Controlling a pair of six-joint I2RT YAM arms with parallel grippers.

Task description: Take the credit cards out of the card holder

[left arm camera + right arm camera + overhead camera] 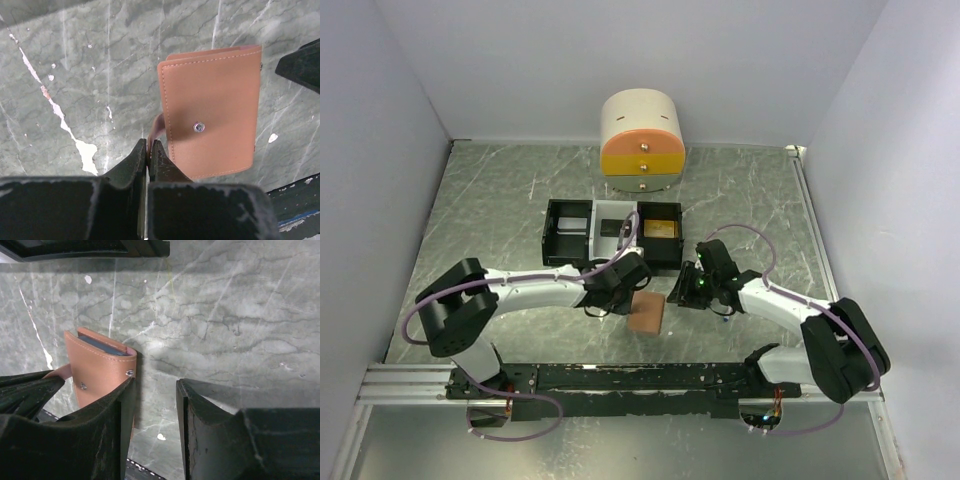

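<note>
The left gripper (149, 146) is pinching the holder's (212, 110) strap (157, 129), jaws pressed together on it. It is best peeling it up slowly, so the holder, lying on the table (75, 75), is opening rather than sliding. The right gripper (155, 390) is hovering just beside the holder, jaws partly apart and holding nothing. The cards are likely sitting inside.
</note>
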